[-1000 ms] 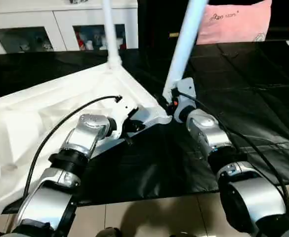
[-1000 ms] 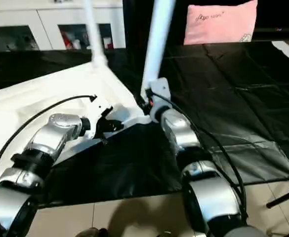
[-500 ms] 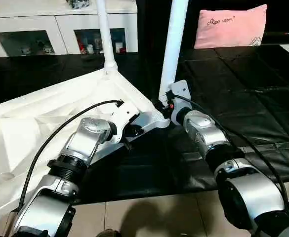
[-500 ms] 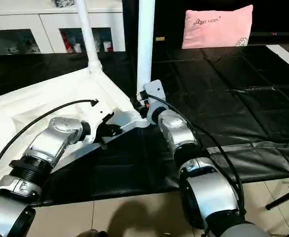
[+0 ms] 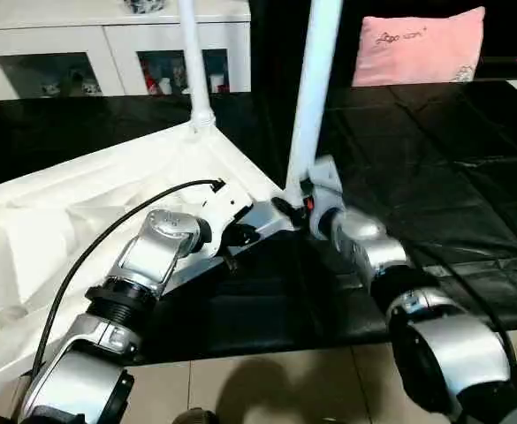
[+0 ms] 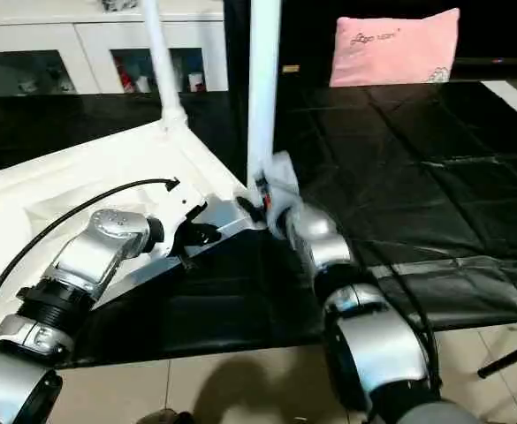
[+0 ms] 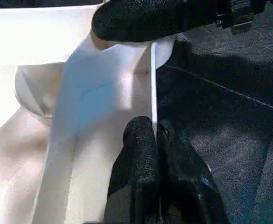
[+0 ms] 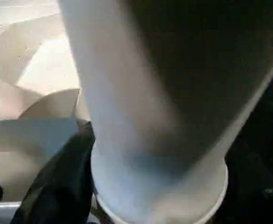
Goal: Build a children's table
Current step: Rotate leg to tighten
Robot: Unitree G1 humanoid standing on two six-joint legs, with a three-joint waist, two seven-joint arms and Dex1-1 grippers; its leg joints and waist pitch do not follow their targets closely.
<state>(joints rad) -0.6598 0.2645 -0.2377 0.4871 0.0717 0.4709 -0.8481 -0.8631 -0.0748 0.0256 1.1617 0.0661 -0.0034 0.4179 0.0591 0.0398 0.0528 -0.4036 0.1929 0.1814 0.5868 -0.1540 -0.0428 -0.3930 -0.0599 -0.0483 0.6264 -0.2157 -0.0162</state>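
Tabletop (image 5: 81,203) upside down, left on black mat. 2 legs up: far leg (image 5: 193,62), near leg (image 5: 315,79). My left gripper (image 7: 156,135) pinched shut on tabletop rim. Right gripper (image 5: 304,196) at near leg base, spread unclear. Plastic light, stiff, slick; grip low.

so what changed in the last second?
The near leg went from leaning right to nearly upright in the corner socket. The right gripper sits at its base, motion-blurred; whether it holds the leg can't be told. The left gripper stays shut on the tabletop rim. The far leg stands as before.
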